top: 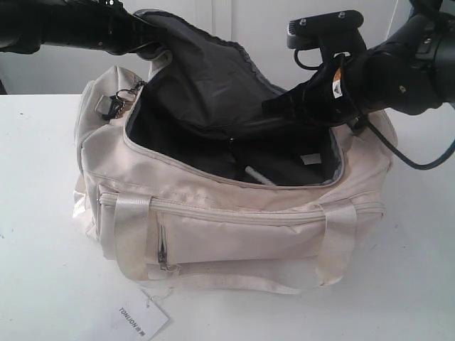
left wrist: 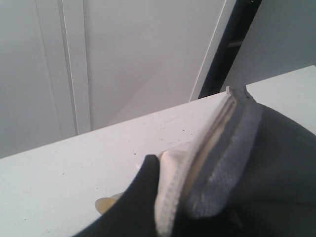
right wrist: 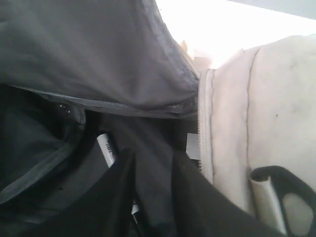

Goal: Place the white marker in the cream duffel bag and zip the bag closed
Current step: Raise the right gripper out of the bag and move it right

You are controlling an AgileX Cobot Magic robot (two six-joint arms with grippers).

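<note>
The cream duffel bag point(top: 234, 234) stands on the white table with its curved top unzipped and the dark lining showing. My left gripper point(top: 146, 35) is shut on the edge of the top flap point(left wrist: 170, 173) and holds it lifted at the back left. The white marker point(top: 257, 175) lies on the lining inside the bag. My right gripper point(top: 274, 106) hangs over the opening from the right. In the right wrist view its jaws point(right wrist: 152, 155) stand apart with part of the marker showing between them, and the marker point(right wrist: 105, 149) lies beyond one finger, partly hidden by it.
A white paper tag point(top: 142, 316) printed TONLION lies on the table point(top: 43, 249) in front of the bag. The bag's strap handles point(top: 131, 234) hang down its front. Its cream side wall point(right wrist: 247, 123) is close beside my right gripper. A white wall is behind.
</note>
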